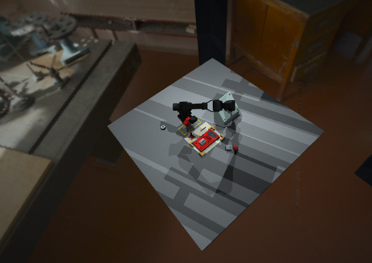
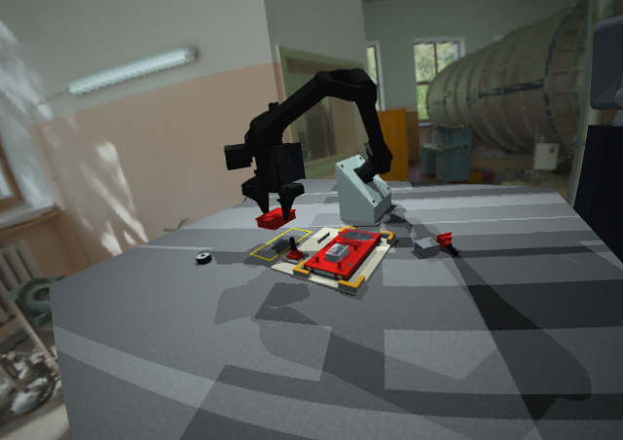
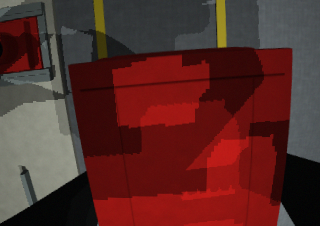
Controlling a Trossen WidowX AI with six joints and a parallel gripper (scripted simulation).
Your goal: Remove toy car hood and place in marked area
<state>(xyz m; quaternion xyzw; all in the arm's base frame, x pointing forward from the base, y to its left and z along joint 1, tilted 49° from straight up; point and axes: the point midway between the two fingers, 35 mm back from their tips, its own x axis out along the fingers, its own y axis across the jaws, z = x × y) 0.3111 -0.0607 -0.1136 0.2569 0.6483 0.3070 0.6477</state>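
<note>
The red hood (image 1: 186, 122) (image 2: 275, 218) (image 3: 185, 136) is off the car and in the air, roughly level. My gripper (image 2: 276, 215) is shut on it, with the fingers at two opposite sides. The marked area, a yellow outline (image 1: 192, 128) (image 2: 260, 257) (image 3: 221, 21), lies on the table below and close by; in the wrist view the hood hides its near part. How far the hood overlaps it from above is hard to tell. The red toy car (image 1: 207, 139) (image 2: 364, 250) sits on the cream board with its grey engine block showing.
A red piece with a black knob (image 1: 191, 136) (image 2: 294, 255) (image 3: 20, 46) stands on the board beside the outline. A black and white wheel (image 1: 163, 127) (image 2: 202, 258) lies beyond the outline. A grey block (image 1: 228, 147) (image 2: 426, 247) and a red-and-black tool (image 1: 235, 148) (image 2: 444, 240) lie past the car.
</note>
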